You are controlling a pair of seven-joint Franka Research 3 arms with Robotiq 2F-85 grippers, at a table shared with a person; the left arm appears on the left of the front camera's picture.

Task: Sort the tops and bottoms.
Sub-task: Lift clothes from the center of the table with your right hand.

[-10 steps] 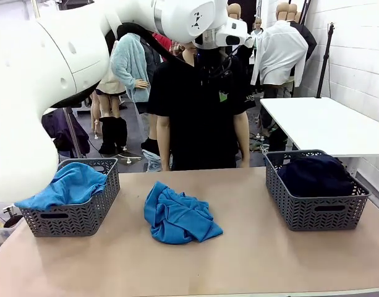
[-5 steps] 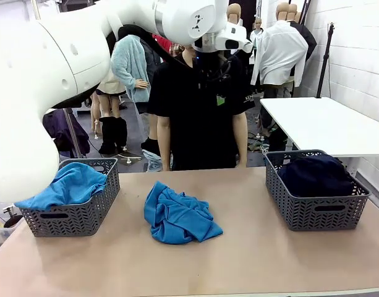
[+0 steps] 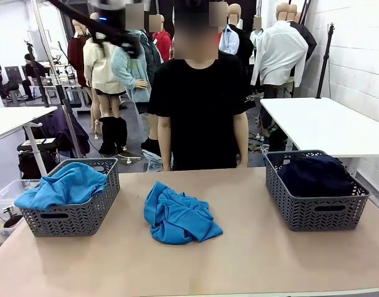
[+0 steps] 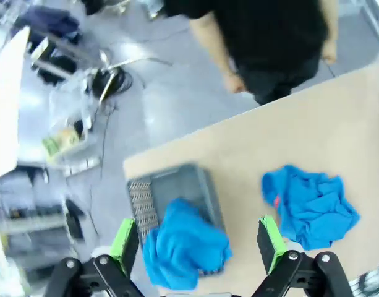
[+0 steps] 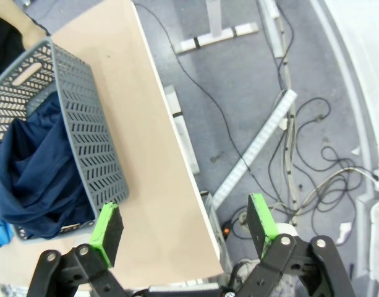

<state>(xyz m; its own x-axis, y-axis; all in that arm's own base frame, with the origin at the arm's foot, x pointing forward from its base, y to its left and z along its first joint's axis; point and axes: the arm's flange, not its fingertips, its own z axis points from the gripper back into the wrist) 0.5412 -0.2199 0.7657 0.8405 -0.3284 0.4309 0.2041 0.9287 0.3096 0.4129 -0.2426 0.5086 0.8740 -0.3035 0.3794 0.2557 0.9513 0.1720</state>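
Observation:
One of the tops, a crumpled sky-blue shirt, lies on the table's middle; from above it appears as the top at the right. Another top fills the left grey basket. High over that basket my left gripper hangs open with nothing held. The bottoms, dark navy, sit in the right basket. My right gripper is open and empty, high over the table's right edge, with the bottoms in their basket to its left.
A person in a black T-shirt stands at the far side of the table, arms hanging down, one hand near the table edge. Another white table stands at the back right. Cables lie on the floor beside the table.
The left arm, which covered the upper left of the front view, has swung up mostly out of it, its gripper still showing at the top left. The garments and baskets have not moved.

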